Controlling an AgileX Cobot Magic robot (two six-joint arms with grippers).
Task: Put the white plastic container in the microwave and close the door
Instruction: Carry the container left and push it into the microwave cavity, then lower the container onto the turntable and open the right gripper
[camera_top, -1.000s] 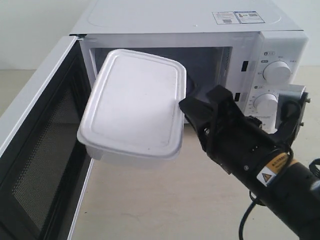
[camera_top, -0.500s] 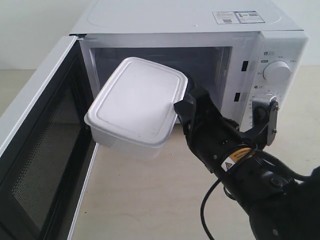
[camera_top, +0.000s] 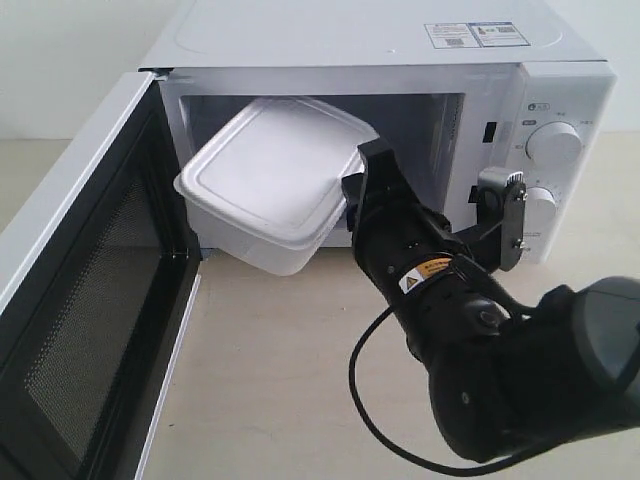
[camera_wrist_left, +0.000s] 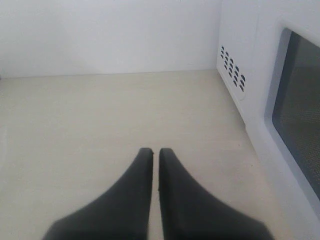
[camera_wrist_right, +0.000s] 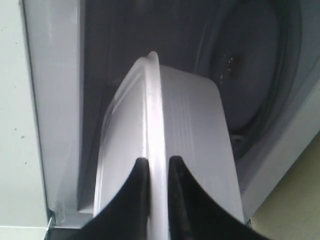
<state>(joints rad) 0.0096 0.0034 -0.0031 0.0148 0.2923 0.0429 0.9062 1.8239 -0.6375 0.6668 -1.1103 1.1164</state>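
Note:
The white plastic container (camera_top: 270, 175) hangs tilted, half inside the mouth of the microwave (camera_top: 400, 60). My right gripper (camera_top: 352, 195) is shut on its lid rim at the near right corner. In the right wrist view the fingers pinch the rim of the container (camera_wrist_right: 165, 125), right gripper (camera_wrist_right: 158, 162), with the glass turntable (camera_wrist_right: 255, 75) beyond. The door (camera_top: 75, 290) stands wide open on the left, its dark mesh window facing in. My left gripper (camera_wrist_left: 151, 152) is shut on nothing above the tabletop, outside the door (camera_wrist_left: 295, 105).
Two round knobs (camera_top: 553, 143) sit on the control panel right of the cavity. Sticker labels (camera_top: 475, 35) lie on the microwave's top. A beige tabletop (camera_top: 280, 380) spreads in front, and a white wall (camera_wrist_left: 110, 35) stands behind.
My right arm has pushed forward toward the cavity, carrying the container from in front of the opening to partly inside it. The door has not moved.

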